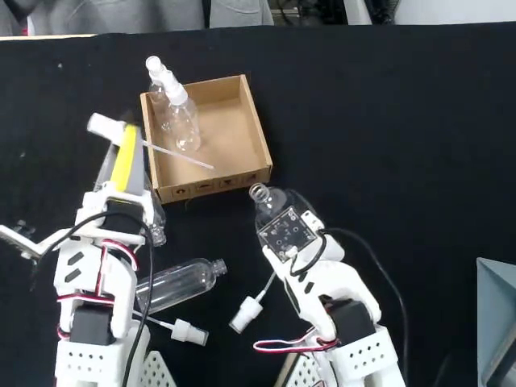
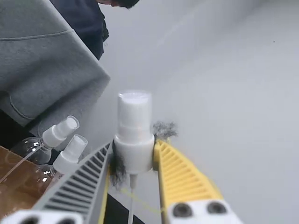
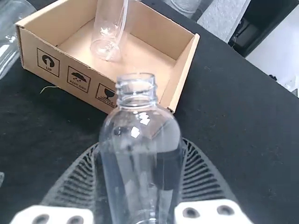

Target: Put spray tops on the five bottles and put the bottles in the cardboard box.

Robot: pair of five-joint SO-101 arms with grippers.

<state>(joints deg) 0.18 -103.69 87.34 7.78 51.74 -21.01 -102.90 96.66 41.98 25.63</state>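
Two capped bottles (image 1: 182,114) lie in the cardboard box (image 1: 260,129), upper centre-left. Left gripper (image 2: 134,148) jaws clamp a spray top (image 2: 134,122). Right gripper (image 3: 140,161) jaws grasp an uncapped bottle (image 3: 138,130) just below the box. A bare bottle (image 1: 181,282) and two loose tops (image 1: 246,313) lie on the worktop (image 1: 403,121), lower left. Roughly three bottles remain.

high view looks down on the table (image 1: 387,121); both close wrist views share the cardboard box (image 3: 70,70) (image 2: 14,186).

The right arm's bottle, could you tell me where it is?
In the high view, the bottle sits in the right gripper, just off the box's near right corner.
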